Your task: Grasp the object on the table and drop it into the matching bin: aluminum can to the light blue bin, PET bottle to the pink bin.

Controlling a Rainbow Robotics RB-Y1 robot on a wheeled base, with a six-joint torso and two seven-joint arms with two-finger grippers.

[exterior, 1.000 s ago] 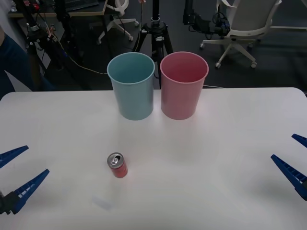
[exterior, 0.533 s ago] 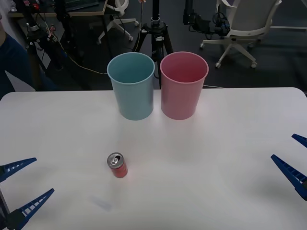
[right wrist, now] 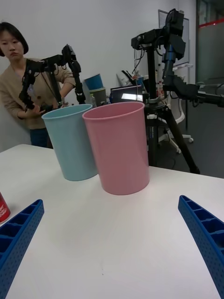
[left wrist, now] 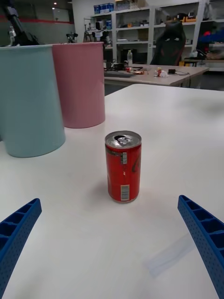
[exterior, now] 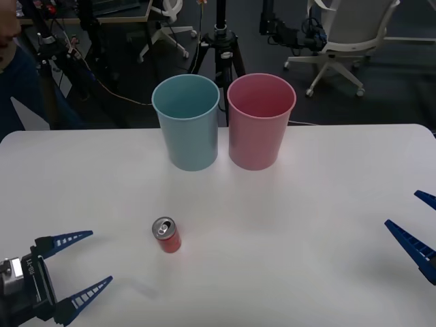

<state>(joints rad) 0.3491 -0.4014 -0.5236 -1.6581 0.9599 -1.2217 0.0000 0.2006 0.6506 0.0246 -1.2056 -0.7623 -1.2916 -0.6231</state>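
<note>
I have the red can point(exterior: 166, 235) standing upright on the white bench point(exterior: 306, 204), left of centre and nearer to me than the two bins. Its silver top with the pull tab faces up. At the far side of the bench the light blue bin point(exterior: 187, 122) and the pink bin point(exterior: 261, 121) stand upright just beside each other, blue on the left, pink on the right, both well apart from the can. The bench surface between the can and the bins is bare. Behind the bench I see a black tripod point(exterior: 220, 41) and an office chair point(exterior: 347, 34) on the floor.

My left gripper point(exterior: 73, 269) sits low at the near left, left of the can and a little nearer, pointing right toward it. Its blue fingers point(exterior: 68, 239) are spread wide and touch nothing; in the left wrist view the can point(left wrist: 122, 166) stands between and beyond them. My right gripper point(exterior: 417, 225) waits at the right edge of the bench, fingers also wide apart, holding nothing.

Compared with half a second ago, the left gripper has come in from the left edge toward the can and its wrist body now shows. The can, bins and right gripper have not moved.
</note>
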